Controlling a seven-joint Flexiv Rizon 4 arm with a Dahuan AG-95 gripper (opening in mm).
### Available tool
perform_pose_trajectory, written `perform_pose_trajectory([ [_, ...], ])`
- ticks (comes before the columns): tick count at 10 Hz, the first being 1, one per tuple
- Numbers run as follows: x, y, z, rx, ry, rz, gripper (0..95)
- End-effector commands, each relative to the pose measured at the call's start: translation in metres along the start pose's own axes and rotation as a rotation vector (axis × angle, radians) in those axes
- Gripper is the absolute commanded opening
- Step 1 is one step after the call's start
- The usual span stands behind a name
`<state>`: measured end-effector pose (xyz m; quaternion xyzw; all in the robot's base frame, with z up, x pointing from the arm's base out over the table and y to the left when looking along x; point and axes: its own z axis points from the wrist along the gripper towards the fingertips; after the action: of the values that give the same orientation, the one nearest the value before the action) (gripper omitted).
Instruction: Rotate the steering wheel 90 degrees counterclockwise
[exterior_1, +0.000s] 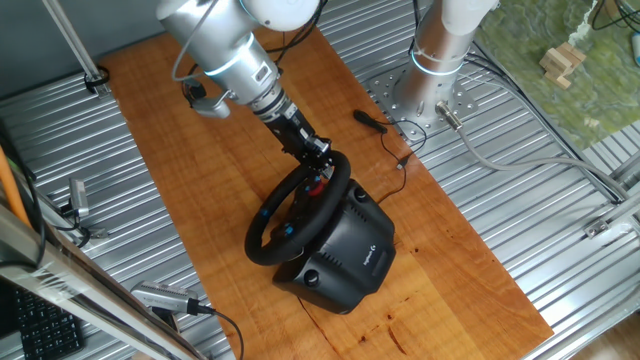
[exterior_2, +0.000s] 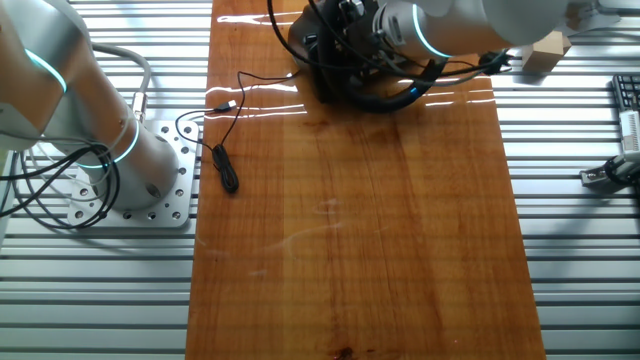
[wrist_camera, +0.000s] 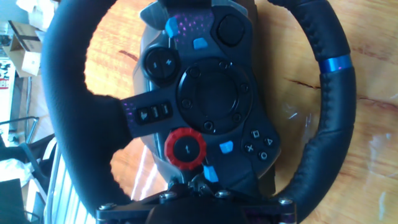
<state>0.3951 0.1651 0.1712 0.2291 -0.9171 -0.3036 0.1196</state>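
Filling the hand view from edge to edge, the steering wheel (wrist_camera: 205, 112) shows its thick black rim, a blue stripe on the rim at the right side of the picture, and a dark hub with blue buttons and a red ringed dial low in the frame. At the very bottom edge of that view a dark bar with screws crosses the picture; the fingertips themselves do not show.

Largest of all is the surface (exterior_1: 200, 190), a long board of reddish-brown wood laid over ribbed metal. Next in size is the silver arm (exterior_1: 225, 50), which reaches down from the upper left of one fixed view toward the wheel. Its round base (exterior_1: 425, 95) is bolted to a drilled plate just beside the board.

In that same view the wheel stands tilted on its boxy black base (exterior_1: 345, 255), near the middle of the board, with the rim's face turned toward the arm. From the other fixed view the wheel lies at the far end of the board, mostly hidden behind the arm.

Smaller still, the gripper (exterior_1: 318, 158) sits at the upper part of the rim, touching or nearly touching it; whether it is clenched on the rim or released I cannot tell. A thin black cable (exterior_2: 225, 165) trails across the board's edge near the arm's base.
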Motion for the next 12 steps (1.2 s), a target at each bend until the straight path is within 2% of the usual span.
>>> perform_pose_trajectory([
  [1,-0.0005,-0.0006,0.0002,0.002,0.000,-0.001,0.0],
  [12,-0.0074,-0.0067,0.0007,-0.002,0.008,-0.041,0.0],
])
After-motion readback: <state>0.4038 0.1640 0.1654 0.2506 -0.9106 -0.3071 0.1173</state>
